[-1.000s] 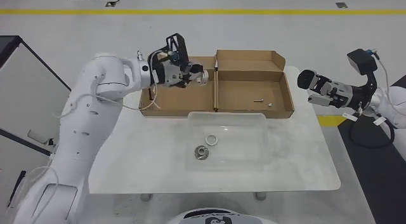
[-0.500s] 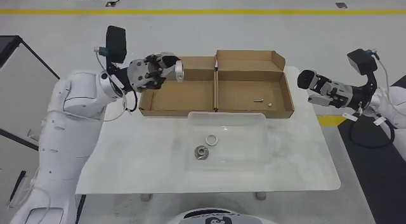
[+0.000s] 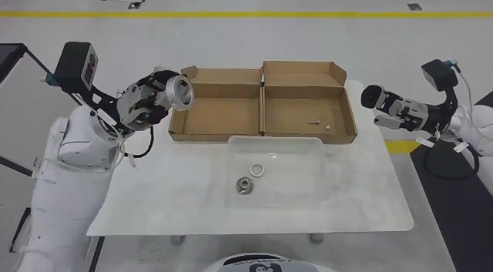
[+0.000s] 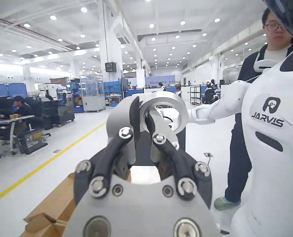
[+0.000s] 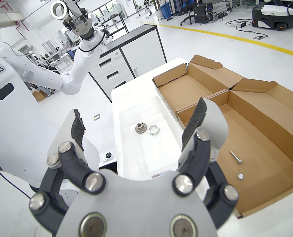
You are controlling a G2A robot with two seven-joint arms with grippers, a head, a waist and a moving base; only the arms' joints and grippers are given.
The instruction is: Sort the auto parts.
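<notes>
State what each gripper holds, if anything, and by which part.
The left gripper pinches a metal ring by its wall, one finger inside the bore and one outside. The right gripper is open and holds nothing.

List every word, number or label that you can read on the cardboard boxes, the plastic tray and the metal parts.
Left cardboard box: no print.
Right cardboard box: no print.
Clear plastic tray: no readable print; a small dark strip on its rim is too small to read.
Large metal ring, flanged bushing, white ring, bolt, small nut: no markings can be made out.
</notes>
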